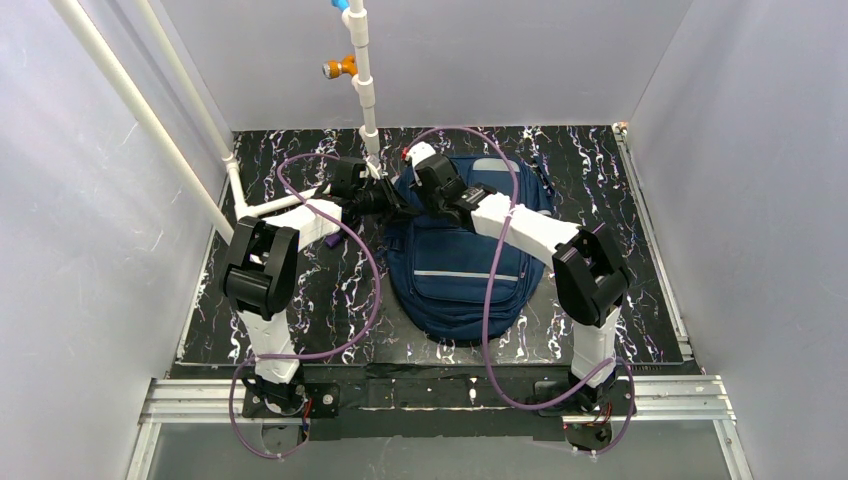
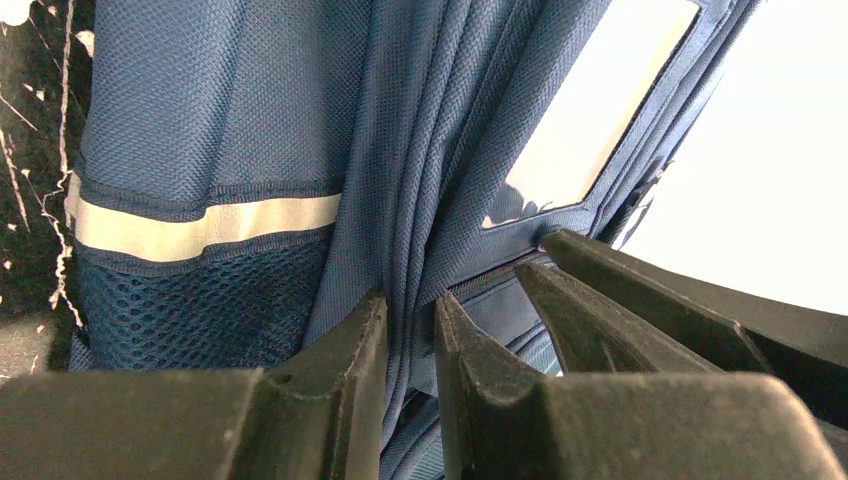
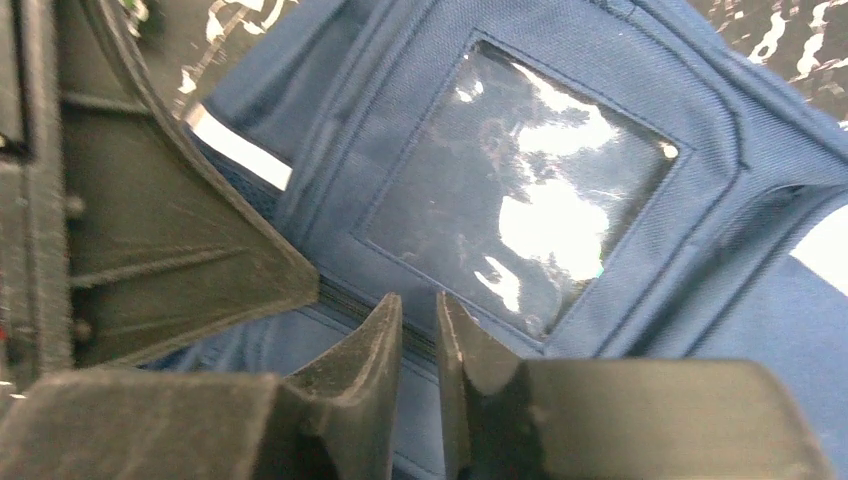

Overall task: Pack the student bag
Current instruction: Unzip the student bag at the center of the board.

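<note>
The student bag (image 1: pixel 460 270) is navy blue and lies flat on the black marbled table, top end far. Both grippers meet at its far left top corner. My left gripper (image 1: pixel 392 202) (image 2: pixel 410 305) is shut on a fold of the bag's blue fabric (image 2: pixel 420 150), beside a reflective strip (image 2: pixel 200 225) and a mesh side pocket. My right gripper (image 1: pixel 425 198) (image 3: pixel 420 305) has its jaws nearly together on the zip line (image 3: pixel 340 298), just below the clear pocket window (image 3: pixel 520 190). What it pinches is hidden. Each gripper shows in the other's wrist view.
A white pipe with an orange valve (image 1: pixel 358 75) hangs down just behind the grippers. More white pipes (image 1: pixel 150 110) slant along the left wall. Grey enclosure walls close in three sides. An aluminium rail (image 1: pixel 440 395) runs along the near table edge (image 1: pixel 300 290).
</note>
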Controlling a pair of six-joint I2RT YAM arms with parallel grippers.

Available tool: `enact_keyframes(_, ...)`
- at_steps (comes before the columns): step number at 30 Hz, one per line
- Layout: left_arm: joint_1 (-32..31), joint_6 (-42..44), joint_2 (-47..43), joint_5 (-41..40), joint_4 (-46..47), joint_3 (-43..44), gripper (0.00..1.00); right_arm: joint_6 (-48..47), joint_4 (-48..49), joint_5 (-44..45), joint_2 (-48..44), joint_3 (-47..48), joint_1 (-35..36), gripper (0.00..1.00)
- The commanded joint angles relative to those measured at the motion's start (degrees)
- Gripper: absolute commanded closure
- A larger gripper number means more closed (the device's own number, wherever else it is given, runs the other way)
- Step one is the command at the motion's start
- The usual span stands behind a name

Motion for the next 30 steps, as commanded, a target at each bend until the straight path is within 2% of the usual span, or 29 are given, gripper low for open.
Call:
enact_keyframes(1,-0.8,0.1,-0.2,2.4,0.7,0.6,1.00,-11.3,-2.9,5.8,-2.6,1.6,1.3,0.68)
enact_keyframes(2,-0.8,0.1,-0.3,2.4,0.7,0.5,1.00,-12.6,-2.7,5.4,-2.7,1.2,1.4,0.63)
enact_keyframes(6,-0.9,0.0,-0.8,2.5,0.7,-0.1,1.00,-15.5,-3.7,6.2,-1.3,1.6,1.4,0.56)
enact_keyframes(14,-0.9,0.1,-0.7,3.1,0.7,-0.3,1.00,-17.2,-3.2,9.7,-0.9,0.2,1.1,0.51)
enact_keyframes(16,-0.8,0.2,-0.6,3.3,0.6,0.0,1.00,-16.5,-3.4,9.7,-1.2,-0.2,0.6,0.54)
enact_keyframes(21,-0.9,0.1,-0.5,3.3,0.7,0.4,1.00,-14.5,-3.4,2.8,-1.8,-2.5,-0.8,0.59)
enact_keyframes(26,-0.8,0.0,0.1,4.0,0.6,1.1,1.00,-12.5,-3.8,-2.1,-1.3,-3.5,-2.5,0.74)
enact_keyframes(30,-0.8,-0.2,0.3,4.3,0.6,1.6,1.00,-13.9,-2.9,0.6,-0.9,-4.2,-2.9,0.84)
